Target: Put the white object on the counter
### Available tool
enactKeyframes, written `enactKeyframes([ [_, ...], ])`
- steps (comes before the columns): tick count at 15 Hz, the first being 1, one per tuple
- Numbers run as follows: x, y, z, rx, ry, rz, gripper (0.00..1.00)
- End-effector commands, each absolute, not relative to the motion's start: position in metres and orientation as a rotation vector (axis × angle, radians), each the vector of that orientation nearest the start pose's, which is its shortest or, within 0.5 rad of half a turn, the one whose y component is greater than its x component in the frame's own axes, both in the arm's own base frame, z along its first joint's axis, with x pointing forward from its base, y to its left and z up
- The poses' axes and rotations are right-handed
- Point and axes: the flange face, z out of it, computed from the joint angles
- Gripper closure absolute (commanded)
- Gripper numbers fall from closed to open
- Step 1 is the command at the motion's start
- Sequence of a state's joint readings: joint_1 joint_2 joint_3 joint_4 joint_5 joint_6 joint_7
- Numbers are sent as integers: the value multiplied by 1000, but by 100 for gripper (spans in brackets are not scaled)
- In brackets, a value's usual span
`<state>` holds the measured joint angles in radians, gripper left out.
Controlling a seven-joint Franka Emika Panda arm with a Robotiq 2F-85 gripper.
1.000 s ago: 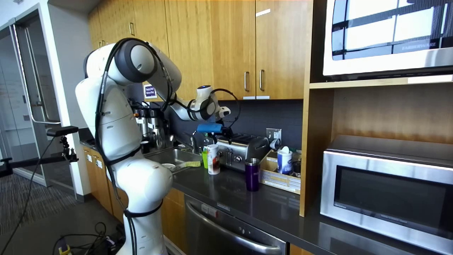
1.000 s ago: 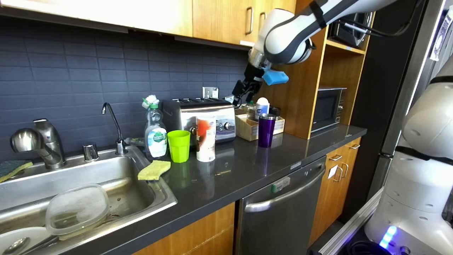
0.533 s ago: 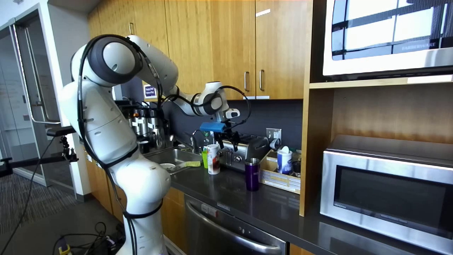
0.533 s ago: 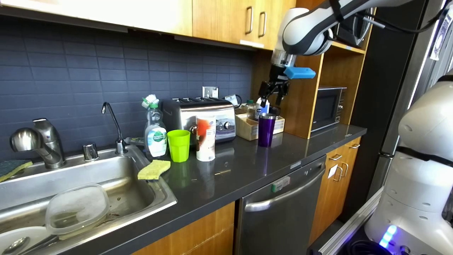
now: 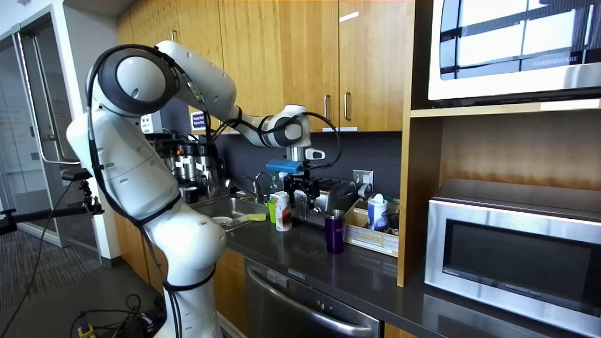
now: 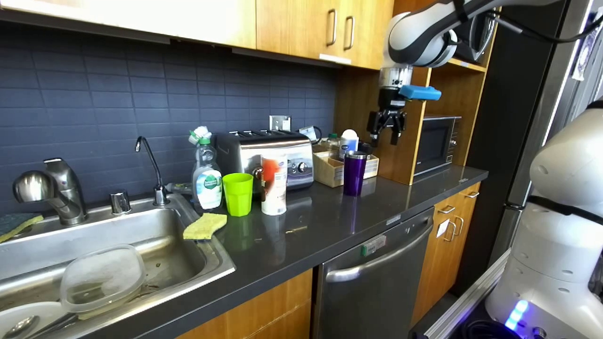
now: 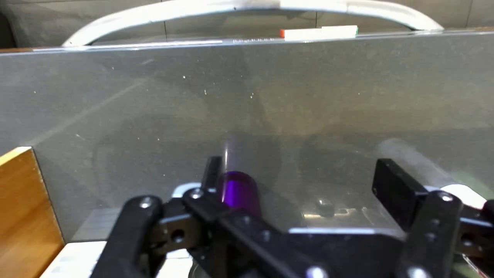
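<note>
Two white things are in view. A tall white canister (image 6: 275, 193) with a red-brown print stands upright on the dark counter (image 5: 300, 263) before the toaster; it also shows in an exterior view (image 5: 283, 217). A white and blue tub (image 5: 377, 215) sits in the wooden box, also seen in an exterior view (image 6: 348, 143). I cannot tell which one is meant. My gripper (image 5: 301, 203) points straight down, open and empty, in the air above the counter; it shows likewise in an exterior view (image 6: 385, 140). In the wrist view its fingers (image 7: 301, 173) are wide apart.
A purple tumbler (image 6: 354, 175) stands on the counter before the wooden box (image 6: 330, 173). The toaster (image 6: 299, 149), a green cup (image 6: 238, 194), a soap bottle (image 6: 207, 181) and a yellow sponge (image 6: 205, 226) are nearby. Cabinets hang above. A wooden shelf side (image 5: 406, 188) bounds one end.
My gripper has come away from the toaster and wall towards the counter's front, turning from tilted to pointing straight down. It stays empty. The objects on the counter have not moved.
</note>
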<state>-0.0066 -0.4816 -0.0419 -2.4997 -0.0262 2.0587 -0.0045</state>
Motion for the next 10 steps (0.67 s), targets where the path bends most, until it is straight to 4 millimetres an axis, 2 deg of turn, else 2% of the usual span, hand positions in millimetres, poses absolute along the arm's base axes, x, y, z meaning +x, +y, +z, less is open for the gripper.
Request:
enactKeyframes([
  [1,389,-34,460,-3127,14,36,0],
  [5,381,-49,457,-3126,52,120,0],
  [6,387,-39,450,-3127,51,95,0],
  [10,384,-47,450,-3121,67,112,0],
])
